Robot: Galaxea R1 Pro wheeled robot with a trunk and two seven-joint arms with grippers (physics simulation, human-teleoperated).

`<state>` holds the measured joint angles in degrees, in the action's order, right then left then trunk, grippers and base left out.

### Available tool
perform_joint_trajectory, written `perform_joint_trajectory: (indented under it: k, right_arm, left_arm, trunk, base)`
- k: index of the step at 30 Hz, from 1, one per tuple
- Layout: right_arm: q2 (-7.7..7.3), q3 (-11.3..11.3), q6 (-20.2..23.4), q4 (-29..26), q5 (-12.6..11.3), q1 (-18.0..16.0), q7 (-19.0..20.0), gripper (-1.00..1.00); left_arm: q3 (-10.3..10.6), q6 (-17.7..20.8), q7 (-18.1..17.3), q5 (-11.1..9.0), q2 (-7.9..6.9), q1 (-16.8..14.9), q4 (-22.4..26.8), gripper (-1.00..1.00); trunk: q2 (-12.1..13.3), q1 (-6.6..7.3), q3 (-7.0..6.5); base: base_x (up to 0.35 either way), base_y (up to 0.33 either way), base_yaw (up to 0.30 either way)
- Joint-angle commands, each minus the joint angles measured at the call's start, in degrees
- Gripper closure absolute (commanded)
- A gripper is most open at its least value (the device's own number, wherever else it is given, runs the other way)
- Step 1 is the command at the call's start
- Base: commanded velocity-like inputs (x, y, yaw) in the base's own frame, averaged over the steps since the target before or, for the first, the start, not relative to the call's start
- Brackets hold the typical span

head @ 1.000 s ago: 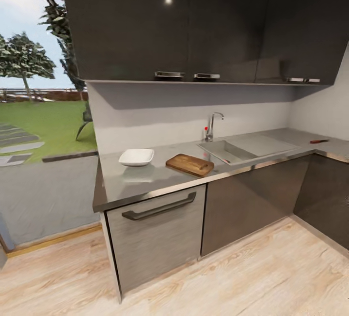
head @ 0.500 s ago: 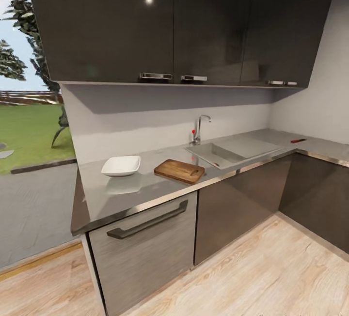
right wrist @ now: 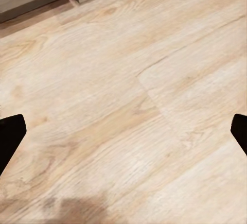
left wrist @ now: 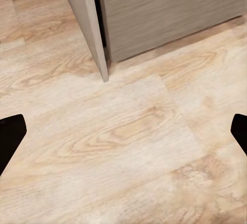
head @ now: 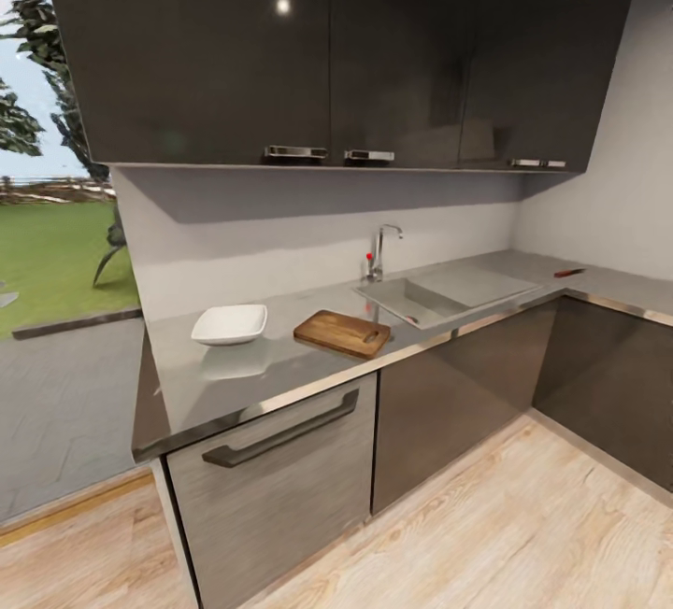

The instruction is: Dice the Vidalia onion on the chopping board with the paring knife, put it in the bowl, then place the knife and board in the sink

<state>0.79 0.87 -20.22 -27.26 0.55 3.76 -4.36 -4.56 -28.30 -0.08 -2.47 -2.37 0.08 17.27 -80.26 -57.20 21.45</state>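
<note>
Grey glossy countertop (head: 280,366) runs from lower left of the head view toward the right, then turns along the right wall. White bowl (head: 230,324) sits on it left of centre, its reflection showing in the slab just below. Chopping board (head: 342,333), brown wood, lies flat just right of the bowl, apart from it, with the handle slot at its right end. Sink (head: 447,294) is set into the counter right of the board; the board's right end lies close to the basin's near-left corner. Tap (head: 381,252) with a red knob stands at the sink's back-left edge. Paring knife (head: 569,273), red handle, lies on the counter at far right of the frame, well apart from board and sink. Onion: cannot make it out in the basin from here.

Dark wall cabinets (head: 327,49) fill the upper frame. A grey drawer front (head: 271,478) with a long dark handle sits under the bowl. Light wood floor (head: 486,534) at lower right; lawn and trees at far left.

Left wrist view: left gripper (left wrist: 123,131) hangs over floor planks near a cabinet corner, dark fingertips (left wrist: 10,136) at opposite edges of the frame, jaws wide, holding nothing.

Right wrist view: right gripper (right wrist: 123,131) over bare planks, fingertips (right wrist: 10,134) likewise at opposite edges, jaws wide, holding nothing
</note>
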Motion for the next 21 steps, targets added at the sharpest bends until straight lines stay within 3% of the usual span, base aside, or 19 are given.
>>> perform_joint_trajectory:
  k: [1, 21]
  right_arm:
    - [0.00, 0.10, -0.03, -0.07, 0.06, 0.02, -0.30, -1.00]
    - [0.00, 0.10, -0.07, 1.70, 0.06, 0.02, -0.27, -1.00]
  left_arm:
    - [0.04, -0.09, -0.01, -0.25, 0.00, 0.01, 0.04, -1.00]
    - [0.05, -0.09, -0.01, -0.19, 0.00, 0.01, 0.06, -1.00]
  trunk:
    - [0.39, 0.22, -0.14]
    - [8.41, 4.62, -3.73]
  base:
    - [0.000, 0.000, 0.000]
    - [0.000, 0.000, 0.000]
